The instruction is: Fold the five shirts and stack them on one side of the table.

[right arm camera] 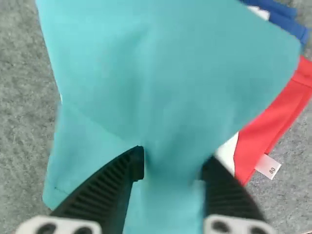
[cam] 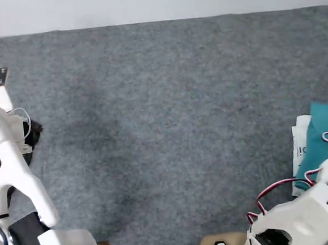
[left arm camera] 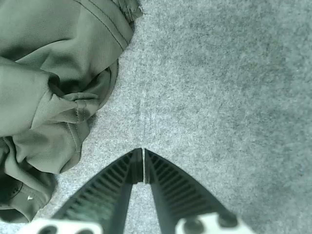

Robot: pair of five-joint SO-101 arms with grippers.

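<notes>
the left end effector (left arm camera: 144, 161) hangs over the bare grey desk (left arm camera: 229, 83), its two fingers pressed together on nothing. just ahead of its tips and off to one side lies a crumpled olive-green shirt (left arm camera: 53, 87), unfolded. the right end effector (right arm camera: 170, 168) is opening just over a teal shirt (right arm camera: 161, 78), with cloth showing between its parted jaws. under that shirt, beyond the tips, we see the edges of a red shirt (right arm camera: 273, 126) and a blue shirt (right arm camera: 278, 14). we judge all the shirts to be light, limp and quick to sag. we would take the olive one at a hem or shoulder seam, not at its bunched middle.
</notes>
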